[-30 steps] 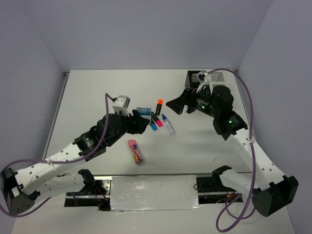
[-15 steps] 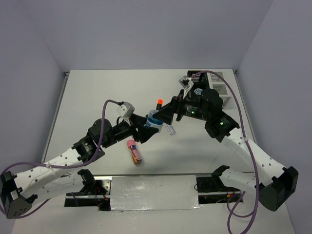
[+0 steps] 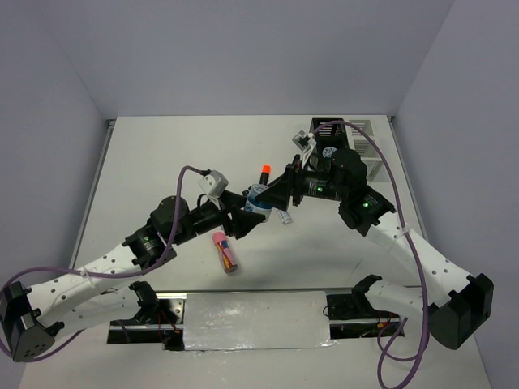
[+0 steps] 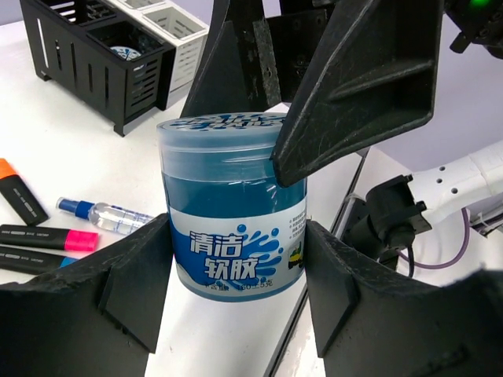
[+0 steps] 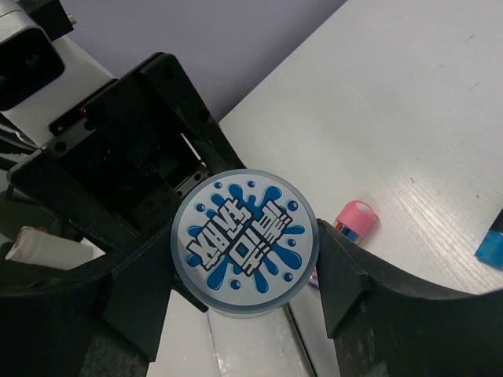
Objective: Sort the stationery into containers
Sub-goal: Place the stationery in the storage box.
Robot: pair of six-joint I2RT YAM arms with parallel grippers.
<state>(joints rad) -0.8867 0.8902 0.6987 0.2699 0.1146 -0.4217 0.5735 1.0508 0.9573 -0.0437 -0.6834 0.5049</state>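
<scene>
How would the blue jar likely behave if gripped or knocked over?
The jar looks filled nearly to the top, so it is probably hefty for its size. Its glossy plastic wall may slip in a light grip. Being round, it would likely roll if tipped.

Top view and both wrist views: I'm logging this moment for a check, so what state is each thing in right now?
blue jar: lidded, upright, gripped by both grippers.
left gripper: shut on the blue jar's lower body.
right gripper: shut on its lid end.
pink-capped tube: capped, lying on the table.
markers: capped, lying flat.
blue-capped pen: capped, lying flat.
black organizer: upright, round blue item inside.
</scene>
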